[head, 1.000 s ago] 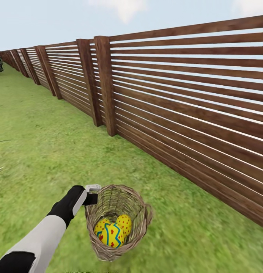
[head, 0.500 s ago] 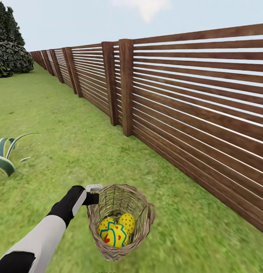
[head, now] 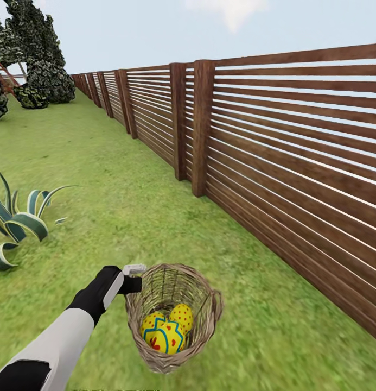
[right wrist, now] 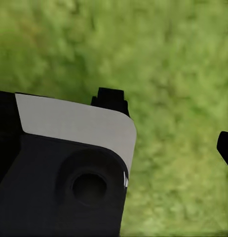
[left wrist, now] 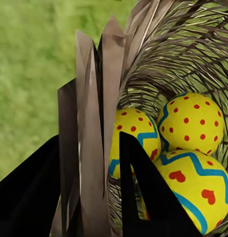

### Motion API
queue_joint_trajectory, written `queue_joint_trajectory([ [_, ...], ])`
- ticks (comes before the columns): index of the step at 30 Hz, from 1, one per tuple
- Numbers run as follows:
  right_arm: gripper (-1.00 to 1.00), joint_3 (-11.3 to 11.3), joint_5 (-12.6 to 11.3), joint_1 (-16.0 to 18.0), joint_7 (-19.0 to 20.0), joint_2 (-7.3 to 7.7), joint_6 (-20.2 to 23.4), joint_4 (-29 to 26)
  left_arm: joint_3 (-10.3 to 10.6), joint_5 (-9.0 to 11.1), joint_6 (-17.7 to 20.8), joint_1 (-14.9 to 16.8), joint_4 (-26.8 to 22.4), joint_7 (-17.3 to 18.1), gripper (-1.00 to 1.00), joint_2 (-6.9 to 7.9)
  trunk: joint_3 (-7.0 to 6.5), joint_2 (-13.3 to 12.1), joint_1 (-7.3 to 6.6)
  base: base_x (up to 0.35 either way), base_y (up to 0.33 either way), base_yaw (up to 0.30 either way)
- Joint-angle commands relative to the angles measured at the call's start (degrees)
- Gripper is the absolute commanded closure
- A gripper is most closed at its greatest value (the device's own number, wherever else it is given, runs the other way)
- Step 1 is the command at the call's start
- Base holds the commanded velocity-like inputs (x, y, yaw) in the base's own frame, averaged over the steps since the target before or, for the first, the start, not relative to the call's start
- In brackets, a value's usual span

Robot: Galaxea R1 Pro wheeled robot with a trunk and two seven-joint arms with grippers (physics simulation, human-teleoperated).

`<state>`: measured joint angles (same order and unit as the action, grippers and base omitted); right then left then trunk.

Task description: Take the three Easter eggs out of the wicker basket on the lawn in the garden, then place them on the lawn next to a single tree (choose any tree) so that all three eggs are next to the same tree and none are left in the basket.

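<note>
Left gripper (head: 134, 278) pinches the wicker basket (head: 205, 317) by its rim wall, carrying it above the lawn (head: 101, 184) beside the fence (head: 296, 163); 3 Easter eggs (head: 166, 328) remain inside, presumably for transport treeward. Right gripper (right wrist: 168, 123) fingers are spread.

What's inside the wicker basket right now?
Three Easter eggs, yellow with blue zigzags and red marks, lie together at the bottom of the wicker basket. The left pincer clamps its rim. The eggs cover the basket floor, so anything beneath them is hidden.
</note>
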<state>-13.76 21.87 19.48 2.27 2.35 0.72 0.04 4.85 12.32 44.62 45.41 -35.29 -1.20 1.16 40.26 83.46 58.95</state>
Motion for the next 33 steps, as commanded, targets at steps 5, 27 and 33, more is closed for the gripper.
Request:
queue_joint_trajectory([
  [5, -1.0, -0.5, 0.5, 0.0, 0.2, 0.02, 0.1, 0.0, 0.3, 0.0, 0.2, 0.0, 0.0, -0.2, 1.0, 0.07, -0.86, -2.0, -1.11, 0.0, 0.0, 0.298],
  [27, -1.0, -0.5, 0.5, 0.0, 0.2, 0.02, 0.1, 0.0, -3.5, 0.0, 0.1, 0.0, 0.0, 5.8, 1.0, 0.16, -4.81, -10.8, -5.94, 0.0, 0.0, 0.298],
  [33, -1.0, -0.5, 0.5, 0.0, 0.2, 0.02, 0.1, 0.0, -3.6, 0.0, 0.1, 0.0, 0.0, 5.8, 1.0, 0.16, -5.89, -13.2, -7.26, 0.0, 0.0, 0.298],
])
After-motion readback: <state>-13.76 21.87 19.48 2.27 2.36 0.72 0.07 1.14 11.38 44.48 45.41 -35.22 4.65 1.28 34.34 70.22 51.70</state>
